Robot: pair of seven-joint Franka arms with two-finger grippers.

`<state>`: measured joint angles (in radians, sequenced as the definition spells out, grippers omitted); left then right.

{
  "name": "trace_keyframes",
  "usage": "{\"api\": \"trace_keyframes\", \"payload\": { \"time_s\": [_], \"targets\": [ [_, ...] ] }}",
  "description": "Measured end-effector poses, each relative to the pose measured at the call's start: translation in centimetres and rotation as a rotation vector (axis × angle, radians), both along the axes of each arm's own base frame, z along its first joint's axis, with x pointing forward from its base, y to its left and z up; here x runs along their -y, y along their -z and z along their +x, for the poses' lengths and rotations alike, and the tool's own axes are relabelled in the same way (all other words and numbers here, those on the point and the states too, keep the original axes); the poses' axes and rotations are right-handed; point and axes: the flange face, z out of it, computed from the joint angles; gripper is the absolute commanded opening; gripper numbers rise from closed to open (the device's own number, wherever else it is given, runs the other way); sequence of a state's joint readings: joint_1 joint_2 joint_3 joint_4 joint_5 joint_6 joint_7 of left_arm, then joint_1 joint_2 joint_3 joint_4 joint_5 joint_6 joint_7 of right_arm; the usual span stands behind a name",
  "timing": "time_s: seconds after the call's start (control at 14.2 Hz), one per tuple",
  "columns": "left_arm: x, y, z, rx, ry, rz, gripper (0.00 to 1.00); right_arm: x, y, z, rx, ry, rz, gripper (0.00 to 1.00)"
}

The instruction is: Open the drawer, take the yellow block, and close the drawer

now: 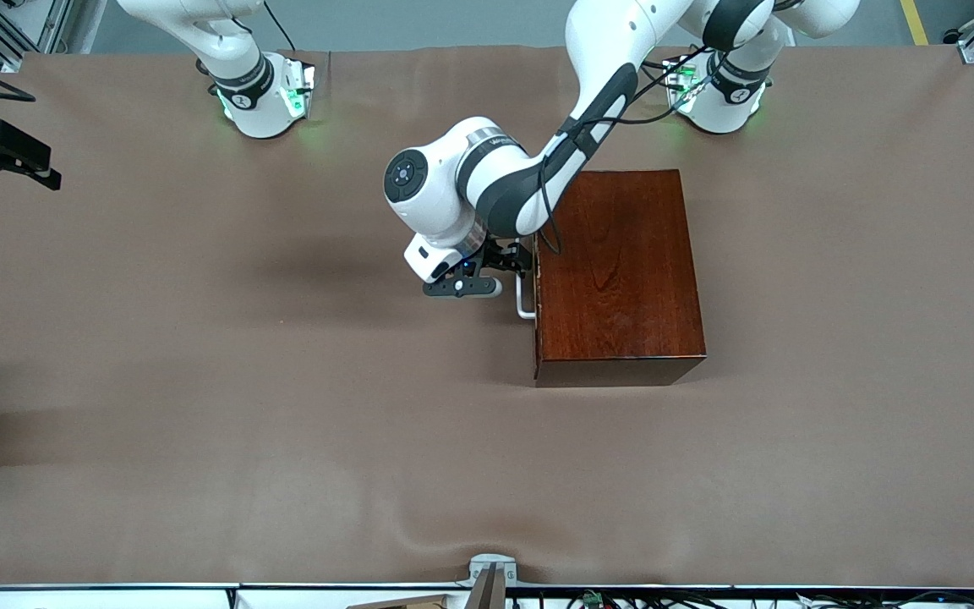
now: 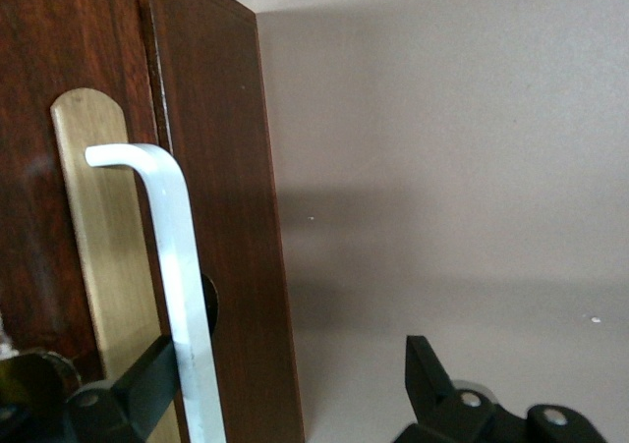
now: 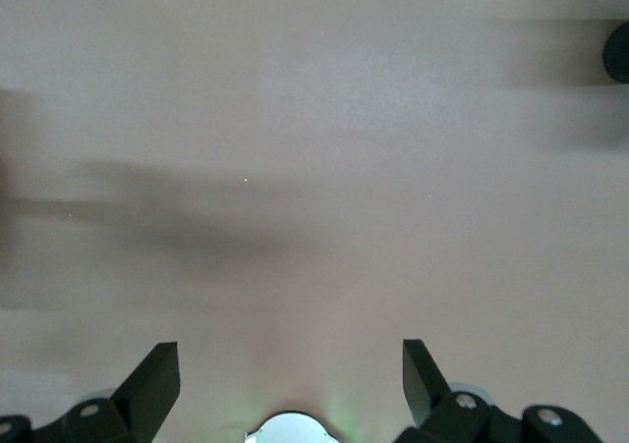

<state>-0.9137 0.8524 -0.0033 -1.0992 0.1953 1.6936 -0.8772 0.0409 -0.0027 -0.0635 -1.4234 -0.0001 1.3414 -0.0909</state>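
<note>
The box (image 1: pixel 618 271) is glossy dark reddish-brown with wavy wood grain. Its drawer handle (image 2: pixel 182 296) is white, mounted on a dull brass-coloured plate (image 2: pixel 98 266). The table (image 1: pixel 199 381) is covered in plain matte brown. The arms (image 1: pixel 487 178) are white with dark grey joints; green lights glow at their bases (image 1: pixel 271 101).

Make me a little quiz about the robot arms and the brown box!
1. True or false: the drawer is pulled out.
2. Which gripper is at the handle? A) left B) right
3. Fill in: the right gripper hangs open over bare ____.

Key:
1. False. The drawer front sits flush with the box.
2. A. The left gripper is open, one finger hooked past the bar.
3. Table. No yellow block shows in any view.
</note>
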Motion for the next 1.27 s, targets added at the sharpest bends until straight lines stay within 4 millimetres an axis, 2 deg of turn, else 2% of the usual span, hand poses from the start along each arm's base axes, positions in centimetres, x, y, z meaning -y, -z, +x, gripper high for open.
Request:
{"api": "trace_keyframes", "payload": {
  "time_s": [1.27],
  "targets": [
    [3.4, -0.8, 0.1, 0.147, -0.207, -0.223, 1.0, 0.0, 0.0, 0.0, 0.0, 0.001, 0.0, 1.0]
  ]
}}
